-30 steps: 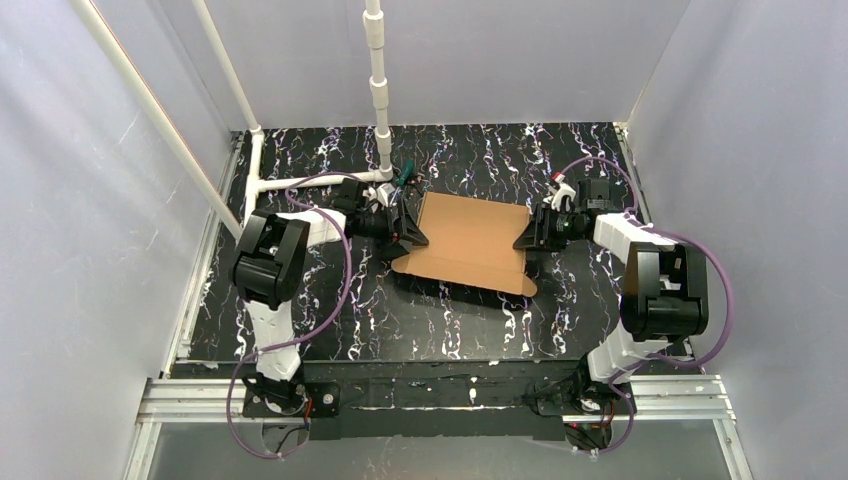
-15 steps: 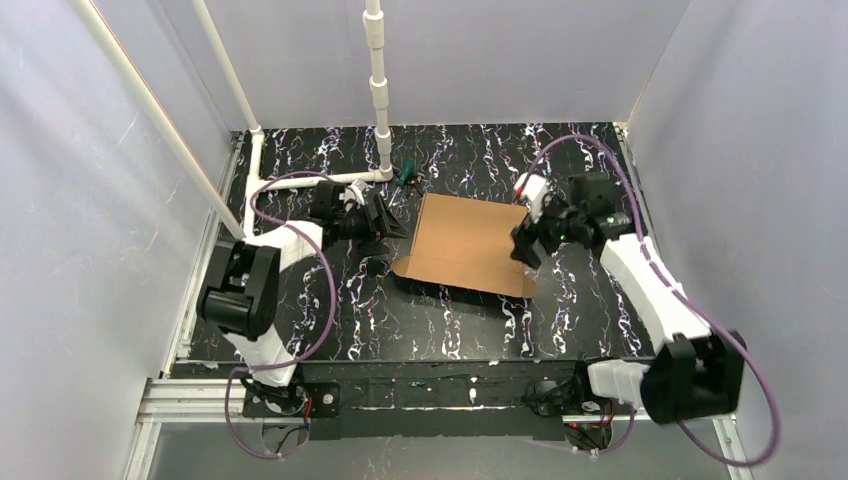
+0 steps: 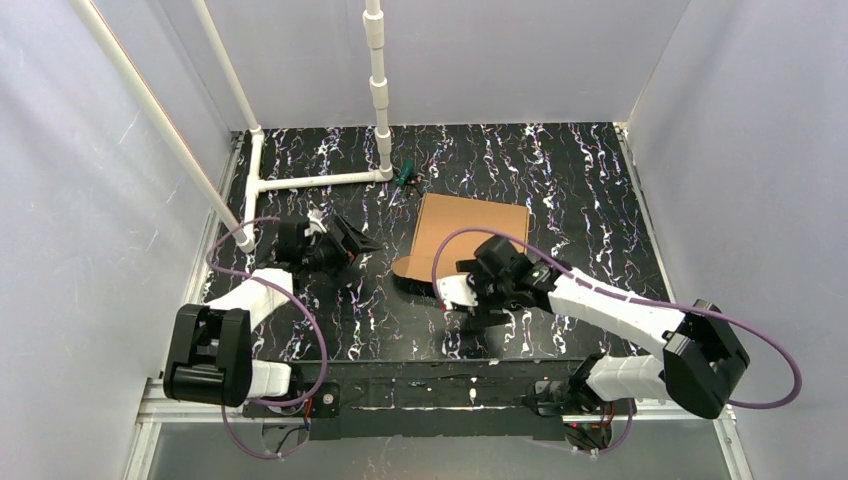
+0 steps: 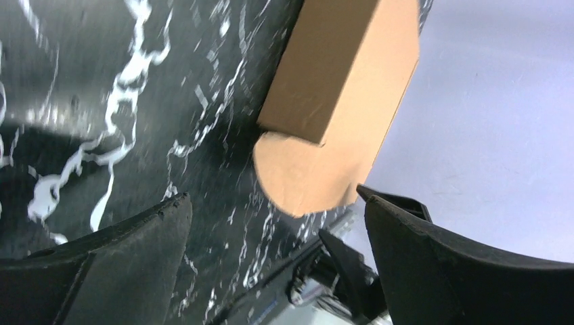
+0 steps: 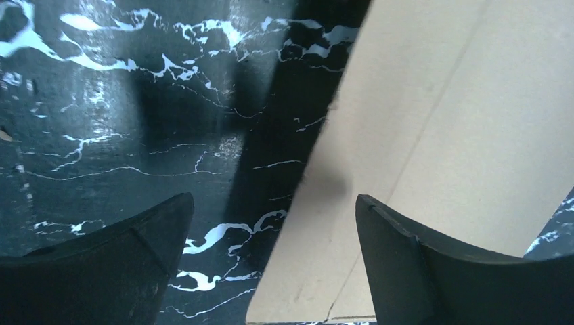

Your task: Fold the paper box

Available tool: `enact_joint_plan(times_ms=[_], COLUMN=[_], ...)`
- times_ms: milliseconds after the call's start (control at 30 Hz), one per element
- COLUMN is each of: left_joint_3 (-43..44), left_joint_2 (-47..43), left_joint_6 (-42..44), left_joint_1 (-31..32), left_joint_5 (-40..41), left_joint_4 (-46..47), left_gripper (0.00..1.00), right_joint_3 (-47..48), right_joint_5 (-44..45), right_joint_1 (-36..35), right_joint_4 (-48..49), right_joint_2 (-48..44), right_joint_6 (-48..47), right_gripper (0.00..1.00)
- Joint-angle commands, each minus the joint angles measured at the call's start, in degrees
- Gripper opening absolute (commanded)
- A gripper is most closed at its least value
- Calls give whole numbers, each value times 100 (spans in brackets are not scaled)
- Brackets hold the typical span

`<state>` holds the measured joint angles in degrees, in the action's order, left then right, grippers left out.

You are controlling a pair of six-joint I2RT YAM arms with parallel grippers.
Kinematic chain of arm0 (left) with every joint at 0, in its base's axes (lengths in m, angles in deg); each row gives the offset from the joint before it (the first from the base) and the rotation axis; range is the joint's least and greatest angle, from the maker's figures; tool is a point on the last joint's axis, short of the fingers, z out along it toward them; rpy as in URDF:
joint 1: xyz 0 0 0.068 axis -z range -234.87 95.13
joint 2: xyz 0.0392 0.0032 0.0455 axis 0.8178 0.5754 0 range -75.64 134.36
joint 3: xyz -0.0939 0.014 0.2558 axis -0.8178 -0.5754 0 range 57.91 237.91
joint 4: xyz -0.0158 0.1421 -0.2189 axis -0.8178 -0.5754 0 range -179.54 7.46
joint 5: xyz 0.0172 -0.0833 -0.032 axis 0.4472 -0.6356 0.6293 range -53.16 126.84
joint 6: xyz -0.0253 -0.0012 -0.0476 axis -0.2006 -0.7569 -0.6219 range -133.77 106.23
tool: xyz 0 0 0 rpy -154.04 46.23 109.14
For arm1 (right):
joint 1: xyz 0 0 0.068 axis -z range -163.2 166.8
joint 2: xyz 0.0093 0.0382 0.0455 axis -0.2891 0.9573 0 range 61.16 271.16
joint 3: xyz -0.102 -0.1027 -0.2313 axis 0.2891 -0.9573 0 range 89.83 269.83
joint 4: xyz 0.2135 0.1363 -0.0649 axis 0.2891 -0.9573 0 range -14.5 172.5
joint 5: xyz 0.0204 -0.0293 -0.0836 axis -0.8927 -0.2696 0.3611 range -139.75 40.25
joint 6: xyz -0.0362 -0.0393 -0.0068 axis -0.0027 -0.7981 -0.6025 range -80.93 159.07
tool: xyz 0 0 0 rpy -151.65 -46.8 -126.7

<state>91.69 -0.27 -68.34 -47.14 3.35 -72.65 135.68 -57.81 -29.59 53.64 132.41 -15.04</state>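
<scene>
Nearest me, both arms were bolted at the front rail of the desk (image 3: 400,330), its black top veined with white. The right arm doubled back from its elbow toward the centre, so the right gripper (image 5: 274,198) hung over the near edge of the paper box (image 3: 470,232). In its wrist view the two dark fingers (image 5: 122,264) stood wide apart with nothing between them, so it was released and held nothing. Bare desk showed on one side of the gap and brown cardboard on the other. I could not tell whether either finger touched the cardboard.

A little farther in, on the left, the left gripper (image 4: 272,196) sat low over the desk. It pointed toward the box's left side but stayed clear of it. Its fingers were also spread and empty. Through the gap I saw a rounded flap (image 4: 298,183) sticking out at the box's near-left corner, and above it a short side wall of the box.

The paper box itself lay on the desk around the middle, a shade toward the far side. It was a shallow brown rectangle with a plain top panel.

Beyond its far-left corner, near it but not touching, a small green item (image 3: 403,178) lay just beside the foot of the white pipe frame (image 3: 310,181). Pale walls closed in the far side.
</scene>
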Motion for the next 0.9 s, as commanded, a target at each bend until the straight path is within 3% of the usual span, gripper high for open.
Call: enact_joint_plan(times_ms=[0,233,500,700,867], left_joint_3=[-442,-654,-72,646,1211], left_joint_2=[-94,-188,499,1143,1178], left_joint_6=[-762,-859,-650,-181,625], left_joint_1=[-21,-16,89,197,263], left_joint_5=[-549,-409,-799,-982,-422], left_joint_4=[170,197,236,233,119], left_gripper=[98,92,84,81,82], right_joint_3=[-417,-1119,-1552,-1650,-1839], right_joint_5=[1623,2660,3095,2898,2778], right_joint_1=[-471,-677,-475,72,555], right_joint_4=[1160,2372,2406,1960,1716], right_joint_2=[24,-45,-556,-893,-1087], right_joint_6=[-34,-198,-559,-769,-978], right_gripper=[95,62,32,27,29])
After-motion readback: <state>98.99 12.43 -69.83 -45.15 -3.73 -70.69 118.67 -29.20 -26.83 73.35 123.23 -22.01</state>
